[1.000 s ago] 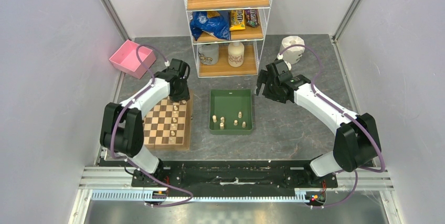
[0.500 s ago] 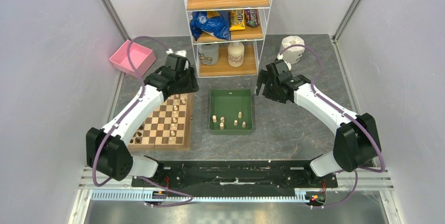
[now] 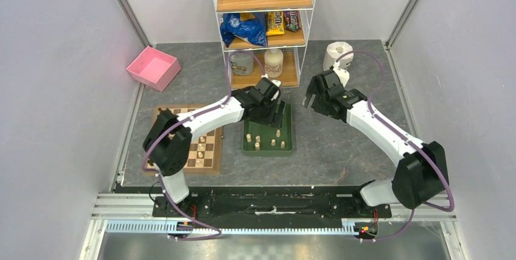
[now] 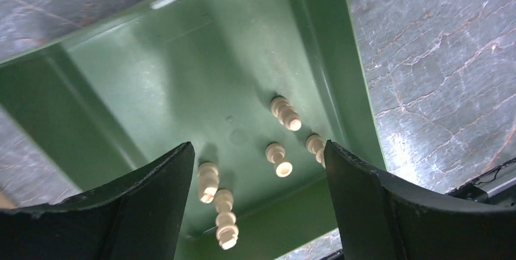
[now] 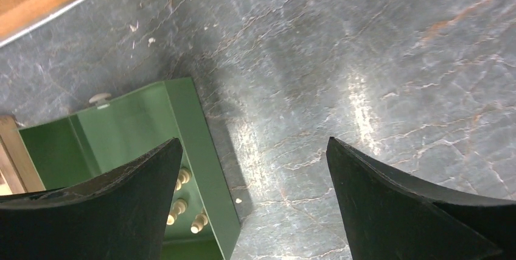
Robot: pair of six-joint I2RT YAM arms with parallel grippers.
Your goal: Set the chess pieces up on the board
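Observation:
The board (image 3: 210,153) lies left of centre, partly under my left arm, with a few pale chess pieces (image 3: 200,147) standing on it. Several more cream chess pieces (image 3: 257,143) lie in the green tray (image 3: 288,127). My left gripper (image 3: 274,111) hangs over the tray's far half. In the left wrist view the left gripper (image 4: 258,148) is open and empty, with loose pieces (image 4: 278,159) on the tray floor (image 4: 182,71) below it. My right gripper (image 3: 312,99) hovers open over bare table just right of the tray. In the right wrist view the right gripper (image 5: 254,141) shows the tray wall (image 5: 198,144) beside its left finger.
A wire shelf (image 3: 264,25) with snacks, a mug and a jar stands behind the tray. A pink bin (image 3: 153,67) sits at the back left. A white object (image 3: 338,53) stands at the back right, near the right arm's cable.
My left arm swung right from the board's far end to above the green tray, and its jaws opened wider. My right gripper shifted slightly to the right.

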